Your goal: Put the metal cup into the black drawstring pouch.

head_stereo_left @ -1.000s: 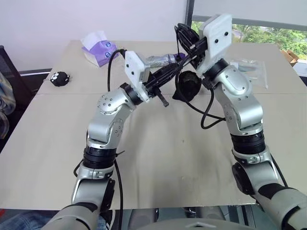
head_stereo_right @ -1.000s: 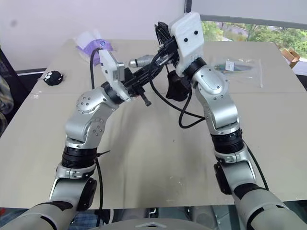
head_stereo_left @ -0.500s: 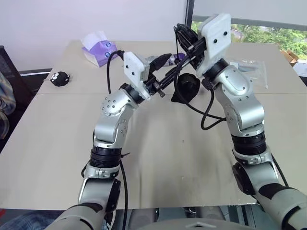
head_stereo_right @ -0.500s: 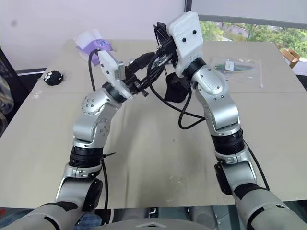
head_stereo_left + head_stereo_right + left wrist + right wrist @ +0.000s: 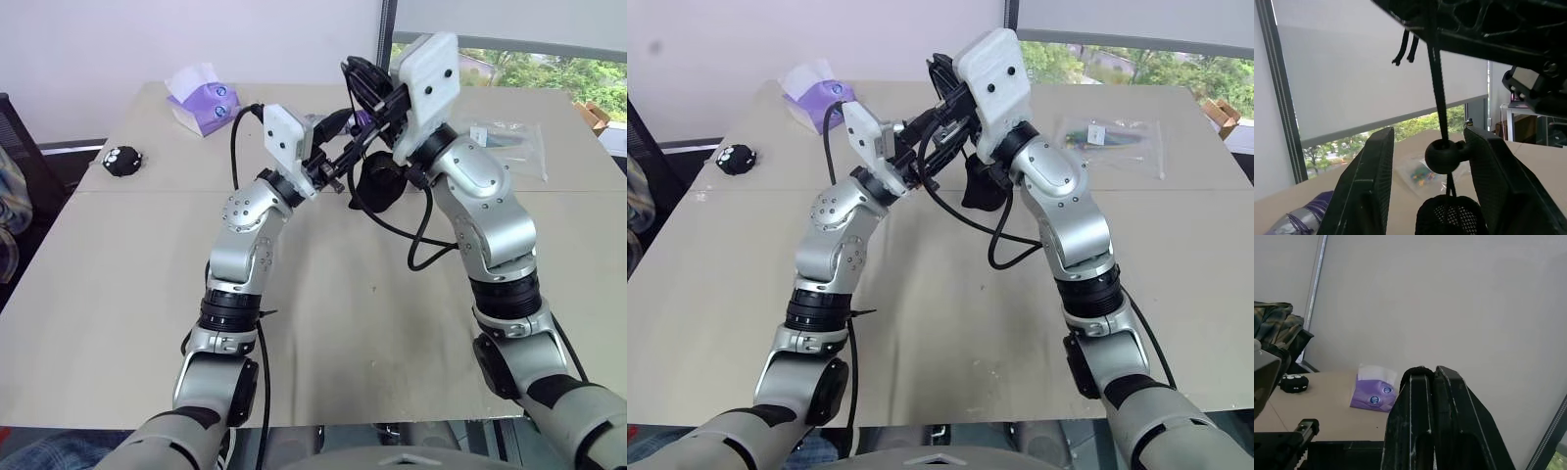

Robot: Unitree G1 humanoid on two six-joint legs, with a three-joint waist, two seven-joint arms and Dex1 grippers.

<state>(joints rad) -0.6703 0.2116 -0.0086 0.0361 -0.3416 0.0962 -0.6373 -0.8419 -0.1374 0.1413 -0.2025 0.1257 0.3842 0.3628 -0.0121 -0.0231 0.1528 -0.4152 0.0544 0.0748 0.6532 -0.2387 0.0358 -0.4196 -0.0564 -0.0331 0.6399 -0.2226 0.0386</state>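
Black cord [image 5: 1437, 83] with a round toggle [image 5: 1444, 156] hung between the left gripper [image 5: 1428, 196]'s spread fingers, touching the right one, with the black drawstring pouch [image 5: 1448, 217] just below, something the head views barely caught. Right gripper [image 5: 1430, 377] was clamped shut, apparently pinching that cord. Beige table [image 5: 118, 294] held a purple tissue pack [image 5: 201, 103]; windows behind. Could partly spot the metal cup.
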